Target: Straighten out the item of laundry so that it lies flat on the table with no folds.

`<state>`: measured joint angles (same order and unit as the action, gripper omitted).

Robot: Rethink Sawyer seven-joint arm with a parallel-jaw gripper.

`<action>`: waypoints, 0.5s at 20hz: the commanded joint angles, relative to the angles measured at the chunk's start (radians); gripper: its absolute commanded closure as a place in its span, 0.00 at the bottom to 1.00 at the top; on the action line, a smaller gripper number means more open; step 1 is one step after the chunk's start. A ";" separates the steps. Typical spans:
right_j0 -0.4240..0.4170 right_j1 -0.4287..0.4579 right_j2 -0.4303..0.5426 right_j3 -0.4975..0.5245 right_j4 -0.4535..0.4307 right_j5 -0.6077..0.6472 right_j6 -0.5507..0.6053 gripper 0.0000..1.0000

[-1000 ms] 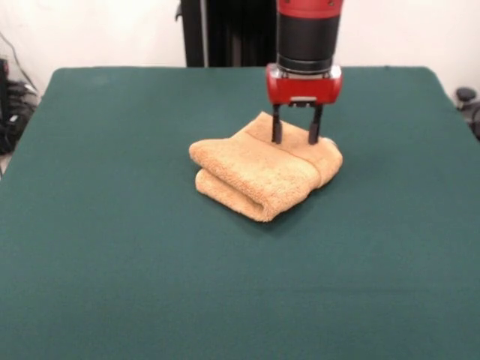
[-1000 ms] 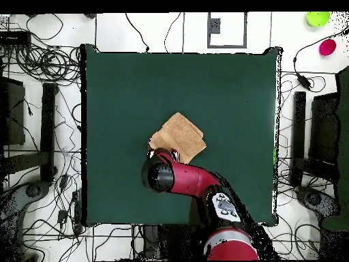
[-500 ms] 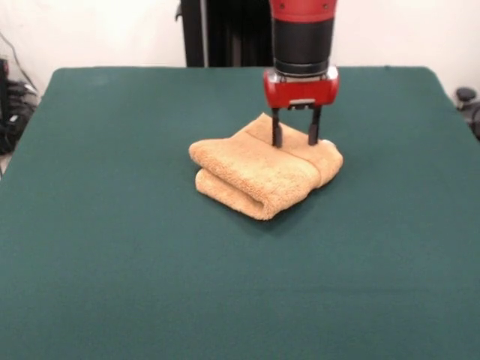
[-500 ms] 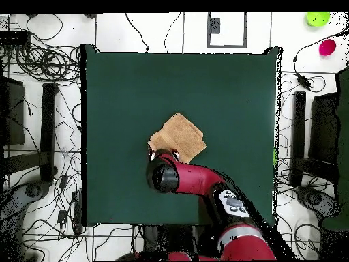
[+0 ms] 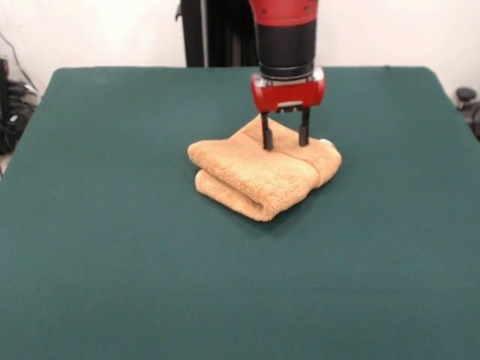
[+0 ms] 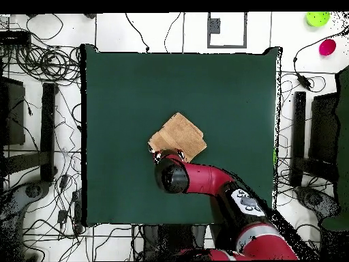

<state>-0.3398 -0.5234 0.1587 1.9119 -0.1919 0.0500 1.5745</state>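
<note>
A small orange-tan towel (image 5: 264,175) of looped terry cloth is seen near the middle of the desk (image 5: 112,247), folded over on itself into a thick, rounded bundle with at least two stacked layers showing at its front-left edge. A flatter woven band is visible across the towel toward its right end, where the pile gives way to a smoother strip. In the overhead view the towel (image 6: 179,134) appears as a roughly square, tilted shape, with one corner hidden under the arm. The desk is covered in plain, matte dark green cloth of a felt-like look, with rounded corners at the far side. The end effector (image 5: 283,139) is set over the towel's rear part: two thin, dark, straight fingers (image 5: 266,133) are held apart, nothing is clamped between them, and their tips are at the towel's upper surface; whether they press into the pile cannot be told. The fingers are carried by a glossy red block with a small pale plate on its face, and above it a black cylindrical section and a red one are seen. In the overhead view the arm (image 6: 204,183) is shown as smooth red and black segments, with a white marking on a black joint that cannot be read.
</note>
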 commanded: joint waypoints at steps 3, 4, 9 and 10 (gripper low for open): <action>-0.076 -0.102 0.151 0.095 -0.062 0.185 0.010 0.00; -0.089 -0.131 0.160 0.113 -0.063 0.205 0.007 0.00; -0.136 -0.238 0.203 0.170 -0.045 0.289 -0.007 0.00; -0.142 -0.251 0.208 0.177 -0.044 0.296 -0.006 0.00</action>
<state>-0.4644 -0.6727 0.2261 1.9982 -0.2178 0.1864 1.5745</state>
